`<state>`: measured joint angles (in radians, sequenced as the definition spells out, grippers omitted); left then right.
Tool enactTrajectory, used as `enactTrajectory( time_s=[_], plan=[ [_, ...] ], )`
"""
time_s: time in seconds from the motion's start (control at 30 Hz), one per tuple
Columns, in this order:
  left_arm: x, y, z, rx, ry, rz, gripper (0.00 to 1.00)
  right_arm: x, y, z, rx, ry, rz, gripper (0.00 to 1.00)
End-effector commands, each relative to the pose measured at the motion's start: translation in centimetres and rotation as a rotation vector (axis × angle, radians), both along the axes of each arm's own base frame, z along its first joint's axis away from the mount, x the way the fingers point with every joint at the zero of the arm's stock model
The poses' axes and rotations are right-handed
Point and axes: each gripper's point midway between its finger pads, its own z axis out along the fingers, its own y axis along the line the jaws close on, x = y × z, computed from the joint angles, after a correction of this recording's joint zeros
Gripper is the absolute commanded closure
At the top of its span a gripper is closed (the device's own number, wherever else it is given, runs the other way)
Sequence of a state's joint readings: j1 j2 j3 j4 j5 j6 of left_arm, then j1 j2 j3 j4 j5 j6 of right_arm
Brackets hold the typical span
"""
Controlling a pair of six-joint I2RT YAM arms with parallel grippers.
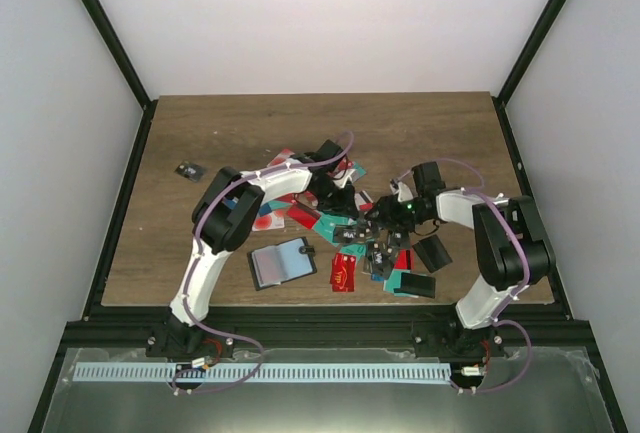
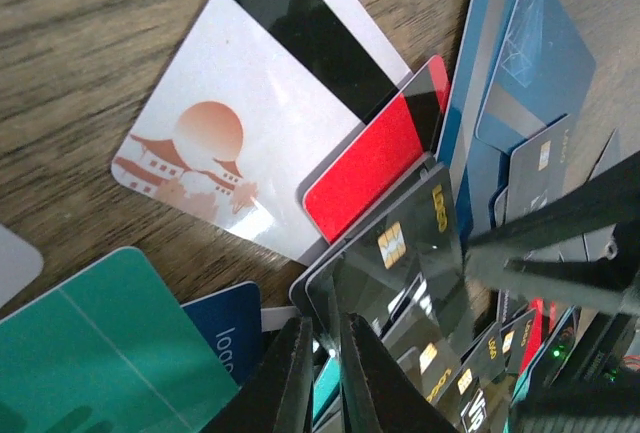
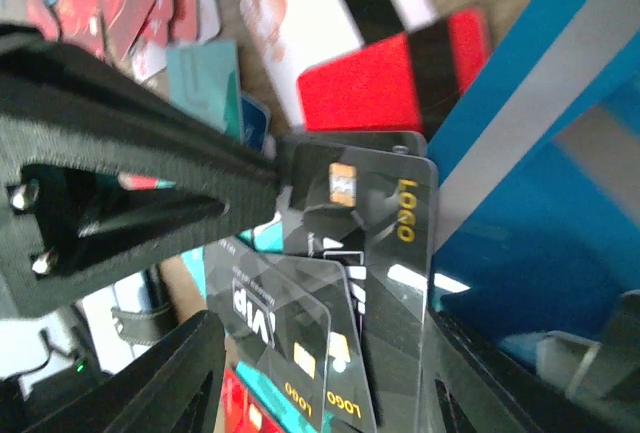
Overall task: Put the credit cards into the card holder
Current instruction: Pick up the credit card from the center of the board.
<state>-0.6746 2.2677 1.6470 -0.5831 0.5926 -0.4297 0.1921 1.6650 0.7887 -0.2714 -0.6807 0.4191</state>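
The credit cards (image 1: pixel 345 228) lie in a loose pile at mid-table, red, teal, blue and black. The card holder (image 1: pixel 282 261) lies open and flat to the pile's left, away from both grippers. My left gripper (image 1: pixel 340 201) (image 2: pixel 322 338) is shut on the corner of a black card (image 2: pixel 400 243) with a gold chip, which rests over a red card (image 2: pixel 370 168). My right gripper (image 1: pixel 375 223) (image 3: pixel 322 325) stands open, its fingers either side of several fanned black cards (image 3: pixel 385 253). One of its fingers (image 2: pixel 570 213) meets the black card's long edge.
A white card with a pagoda print (image 2: pixel 230 123), a teal card (image 2: pixel 90 343) and blue cards (image 2: pixel 530 63) surround the left jaws. A small dark item (image 1: pixel 187 169) lies far left. A plain black case (image 1: pixel 433 251) and a red card (image 1: pixel 345 271) lie near the front.
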Motion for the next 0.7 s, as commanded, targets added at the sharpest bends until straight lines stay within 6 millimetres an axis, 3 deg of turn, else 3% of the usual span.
enactTrajectory(
  time_s=[0.0, 0.4, 0.57, 0.67],
  plan=[
    [-1.2, 1.0, -4.0, 0.08, 0.053, -0.013, 0.89, -2.6, 0.9, -1.1, 0.066, 0.072, 0.06, 0.44],
    [-3.0, 1.2, -4.0, 0.014, 0.106, 0.013, 0.9, -2.7, 4.0, 3.9, 0.405, 0.02, 0.111, 0.44],
    [-4.0, 1.0, -2.6, -0.033, 0.125, 0.021, 0.9, -2.5, 4.3, 6.2, 0.448, -0.035, 0.128, 0.44],
    [-4.9, 1.0, -2.0, -0.05, 0.129, 0.023, 0.9, -3.0, 4.1, 6.5, 0.429, -0.032, 0.124, 0.43]
  ],
)
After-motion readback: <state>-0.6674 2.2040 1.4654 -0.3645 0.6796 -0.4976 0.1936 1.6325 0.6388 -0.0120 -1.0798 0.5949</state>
